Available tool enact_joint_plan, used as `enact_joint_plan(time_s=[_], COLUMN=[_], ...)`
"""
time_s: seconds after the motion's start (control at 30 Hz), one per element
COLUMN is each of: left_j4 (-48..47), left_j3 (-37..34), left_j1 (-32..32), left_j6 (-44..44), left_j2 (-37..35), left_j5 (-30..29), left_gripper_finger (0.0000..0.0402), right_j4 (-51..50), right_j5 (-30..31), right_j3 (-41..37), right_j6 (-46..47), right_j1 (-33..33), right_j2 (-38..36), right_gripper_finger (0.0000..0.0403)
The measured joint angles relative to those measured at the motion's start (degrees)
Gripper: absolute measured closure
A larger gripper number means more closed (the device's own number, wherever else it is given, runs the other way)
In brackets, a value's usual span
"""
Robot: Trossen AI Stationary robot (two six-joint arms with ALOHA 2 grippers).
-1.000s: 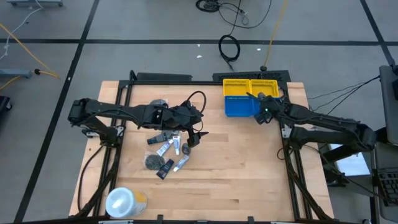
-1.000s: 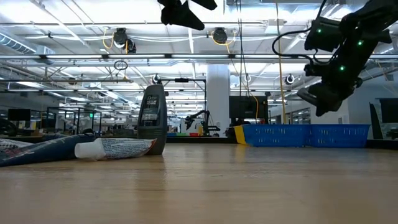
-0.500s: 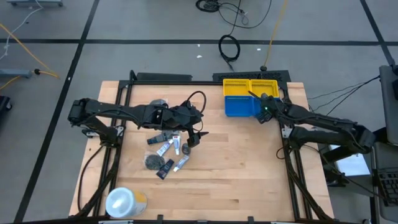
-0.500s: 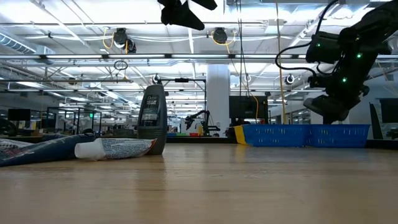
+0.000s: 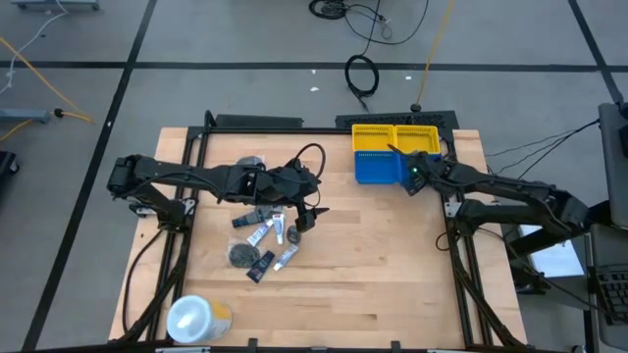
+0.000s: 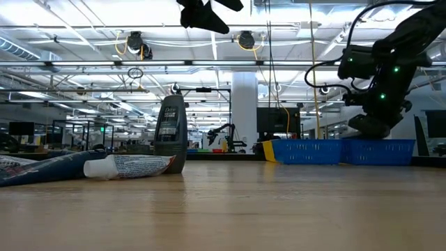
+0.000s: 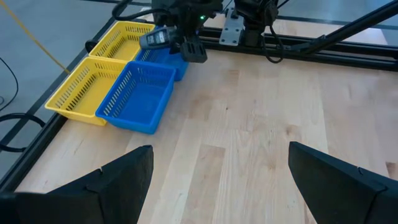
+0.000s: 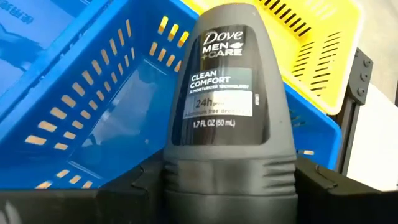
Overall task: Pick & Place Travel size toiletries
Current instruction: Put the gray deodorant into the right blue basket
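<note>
Right gripper [image 5: 404,179] holds a grey Dove roll-on deodorant [image 8: 227,118] between its fingers, over the blue basket [image 5: 378,168] beside the yellow basket [image 5: 392,138]. Left gripper [image 5: 312,213] hangs open-jawed above the remaining toiletries [image 5: 260,238] lying mid-table.

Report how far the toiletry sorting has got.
Done: nothing can be made out in the yellow basket or the blue basket.

In hand: the right pincer holds a grey Dove deodorant over the blue basket's far compartment.

Left: the tubes and dark round pieces lie in a cluster on the table, under the left pincer, which hovers open.
</note>
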Motion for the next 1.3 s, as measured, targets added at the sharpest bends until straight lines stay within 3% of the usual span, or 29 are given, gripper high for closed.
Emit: enact_joint_plan(time_s=[0.2, 0.5, 0.9, 1.13, 1.3], left_j4=[-0.02, -0.02, -0.07, -2.19, -4.92], left_j3=[0.00, 0.01, 0.00, 0.00, 0.00], left_j1=[0.00, 0.00, 0.00, -0.98, -2.98], left_j6=[-0.02, -0.04, -0.07, 2.70, 4.58], left_j2=[0.00, 0.00, 0.00, 0.00, 0.00], left_j5=[0.00, 0.00, 0.20, 5.80, 6.16], left_gripper_finger=[0.0037, 0.0037, 0.0037, 0.0037, 0.0037], right_j4=[0.49, 2.42, 4.91, 10.94, 15.46], right_j5=[-0.19, -1.36, -1.64, -17.71, -28.48], right_j3=[0.02, 0.03, 0.04, 0.04, 0.04], right_j6=[-0.63, -1.78, -3.04, -3.02, -3.26], right_j1=[0.00, 0.02, 0.05, 0.09, 0.42], right_j2=[0.49, 0.49, -0.04, -4.33, -8.78], right_gripper_finger=[0.0212, 0.0157, 0.0174, 0.0175, 0.0175])
